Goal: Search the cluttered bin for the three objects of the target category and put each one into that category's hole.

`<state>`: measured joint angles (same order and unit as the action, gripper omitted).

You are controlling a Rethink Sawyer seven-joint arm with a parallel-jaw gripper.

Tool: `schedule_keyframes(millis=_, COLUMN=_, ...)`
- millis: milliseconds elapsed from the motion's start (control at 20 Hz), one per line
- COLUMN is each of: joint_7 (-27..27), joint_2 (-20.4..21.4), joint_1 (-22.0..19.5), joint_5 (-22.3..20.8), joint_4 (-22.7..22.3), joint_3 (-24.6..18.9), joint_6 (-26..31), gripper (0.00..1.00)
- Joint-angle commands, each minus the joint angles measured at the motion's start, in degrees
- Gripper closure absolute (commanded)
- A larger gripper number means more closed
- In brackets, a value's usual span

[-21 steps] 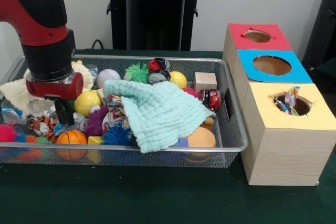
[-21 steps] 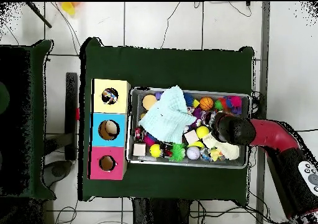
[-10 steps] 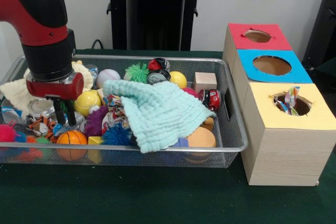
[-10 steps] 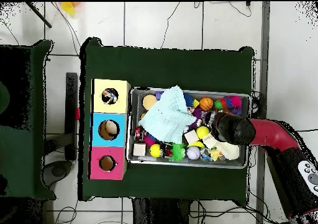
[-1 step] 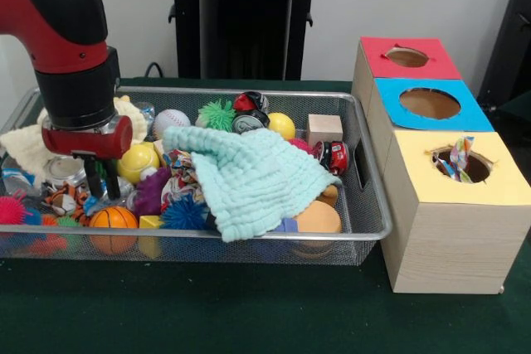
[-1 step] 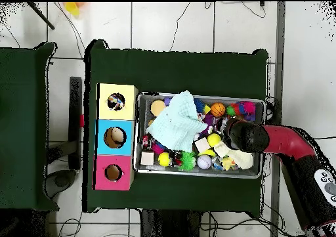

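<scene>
Front view showed the gripper (image 5: 99,181) hanging low over the wire bin (image 5: 365,205) at its end away from the boxes, the fingers narrow, almost together, with nothing plainly between them. Under and around the tips lay an orange mini basketball (image 5: 113,218), a yellow ball (image 5: 138,162), a purple spiky toy (image 5: 151,192) and some crumpled printed pieces too jumbled to name. A mint cloth (image 5: 253,176) was draped over the middle of the heap, hiding whatever sat beneath it, and a cream cloth (image 5: 29,147) lay at the gripper's end.

Three boxes stood just beside the bin: the red-topped box (image 5: 409,57), the blue-topped box (image 5: 430,104) and the yellow-topped box (image 5: 465,167). A scrap of patterned fabric poked out of the yellow box's hole, so soft printed cloth was probably the target category, though that was only a reading of the scene. Such pieces would likely be light, limp and easily snagged on neighbours; a pinch on a raised fold near the middle looked wiser than taking an edge, which could trail and drag other toys out.

Overhead, the arm (image 6: 289,146) reached into the bin (image 6: 200,172), well apart from the boxes
</scene>
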<state>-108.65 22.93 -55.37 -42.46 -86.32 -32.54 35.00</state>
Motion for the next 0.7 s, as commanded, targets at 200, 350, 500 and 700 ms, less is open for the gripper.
schedule_keyframes(millis=200, joint_7=9.3, joint_2=-11.2, joint_1=2.3, joint_5=-5.6, joint_4=7.5, joint_3=0.0, joint_6=-5.4, gripper=0.00)
schedule_keyframes(millis=350, joint_7=10.1, joint_2=-13.4, joint_1=1.9, joint_5=-5.6, joint_4=8.9, joint_3=-0.6, joint_6=-6.0, gripper=0.00)
schedule_keyframes(millis=500, joint_7=9.6, joint_2=-13.2, joint_1=2.2, joint_5=-5.0, joint_4=8.8, joint_3=-0.4, joint_6=-5.1, gripper=0.00)
schedule_keyframes(millis=700, joint_7=7.8, joint_2=-9.4, joint_1=2.5, joint_5=-3.9, joint_4=5.7, joint_3=0.0, joint_6=-3.3, gripper=0.00)
